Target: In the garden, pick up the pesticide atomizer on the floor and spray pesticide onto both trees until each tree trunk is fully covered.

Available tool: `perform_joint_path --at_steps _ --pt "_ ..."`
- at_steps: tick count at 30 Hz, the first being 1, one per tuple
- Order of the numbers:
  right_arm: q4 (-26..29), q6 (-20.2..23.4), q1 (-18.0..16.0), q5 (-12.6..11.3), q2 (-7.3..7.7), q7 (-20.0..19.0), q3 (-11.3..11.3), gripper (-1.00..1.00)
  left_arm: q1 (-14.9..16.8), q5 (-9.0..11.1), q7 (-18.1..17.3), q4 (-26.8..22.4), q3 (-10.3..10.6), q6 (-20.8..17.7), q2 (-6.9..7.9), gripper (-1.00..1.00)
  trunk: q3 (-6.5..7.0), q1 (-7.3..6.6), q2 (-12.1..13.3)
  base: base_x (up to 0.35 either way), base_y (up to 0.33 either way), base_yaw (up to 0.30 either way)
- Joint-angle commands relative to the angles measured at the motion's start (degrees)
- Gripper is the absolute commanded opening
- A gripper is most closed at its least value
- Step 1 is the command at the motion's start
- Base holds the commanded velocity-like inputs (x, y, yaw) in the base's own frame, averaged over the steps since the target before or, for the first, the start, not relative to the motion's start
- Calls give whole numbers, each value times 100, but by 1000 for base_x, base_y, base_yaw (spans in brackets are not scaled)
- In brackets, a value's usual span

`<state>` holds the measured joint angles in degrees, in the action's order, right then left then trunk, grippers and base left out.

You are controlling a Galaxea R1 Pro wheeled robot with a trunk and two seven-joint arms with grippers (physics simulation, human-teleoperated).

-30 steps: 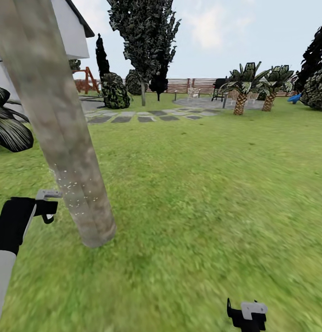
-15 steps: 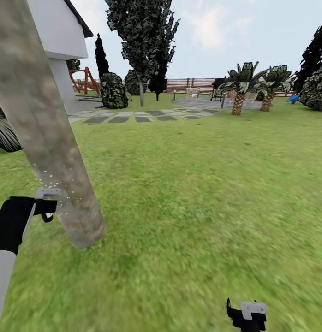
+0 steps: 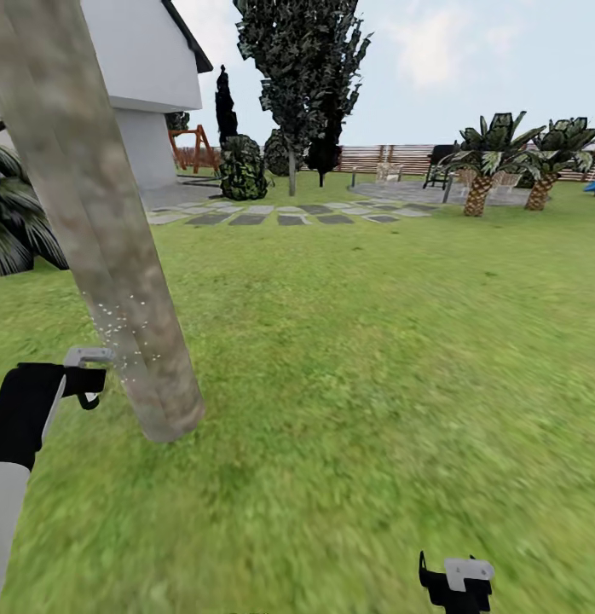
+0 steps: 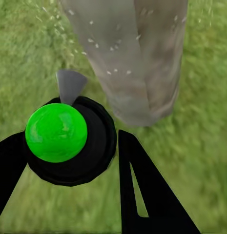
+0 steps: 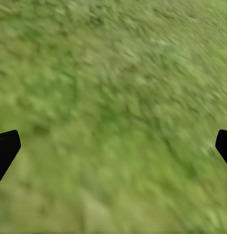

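I'm looking out over the garden's wide green lawn (image 3: 374, 358), with the brown slat fence (image 3: 391, 157) at about 12 o'clock far off, a row of grey stepping stones (image 3: 289, 213) in front of it and a white house (image 3: 148, 77) up at 11 o'clock. Two small palms (image 3: 489, 158) stand at 1 o'clock, and a tall dark-leaved tree (image 3: 302, 60) rises near 12.

Close in at 10 o'clock I have the tree trunk (image 3: 101, 222), a thick mottled grey-brown column leaning slightly, its foot planted in the grass. White specks of pesticide (image 3: 118, 320) dot its lower part and hang in the air just beside it.

My left gripper (image 3: 72, 384) sits at 9 o'clock, right next to the trunk's base. In the left wrist view its black fingers (image 4: 142, 190) are closed around the pesticide atomizer (image 4: 69, 141), a black round body with a bright green cap and a grey nozzle pointing at the trunk (image 4: 137, 53), which is flecked with white there too.

My right gripper (image 3: 458, 584) is low at 5 o'clock over bare grass. In the right wrist view its fingertips (image 5: 6, 148) sit at opposite edges, spread wide with nothing between them.
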<state>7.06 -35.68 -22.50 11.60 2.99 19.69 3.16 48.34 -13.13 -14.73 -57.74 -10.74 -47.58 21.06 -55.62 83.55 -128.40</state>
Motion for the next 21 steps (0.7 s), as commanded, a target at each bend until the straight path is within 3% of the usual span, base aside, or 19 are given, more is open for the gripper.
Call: perform_joint_path --at_steps 1,6,17,21 --pt "-1 0 0 0 -2 0 0 100 -1 -8 0 5 1 4 2 -100 0 0 0 0 -275 278" --pt "-2 0 0 0 -9 -3 0 100 -3 -22 5 39 24 87 9 -100 0 0 0 0 -275 236" --pt "0 0 0 0 -9 -3 0 100 -1 -22 69 19 -2 77 -76 -100 0 0 0 12 -275 8" --pt "2 0 0 0 -9 -7 0 100 -3 8 700 86 12 76 -79 -100 0 0 0 134 -272 101"
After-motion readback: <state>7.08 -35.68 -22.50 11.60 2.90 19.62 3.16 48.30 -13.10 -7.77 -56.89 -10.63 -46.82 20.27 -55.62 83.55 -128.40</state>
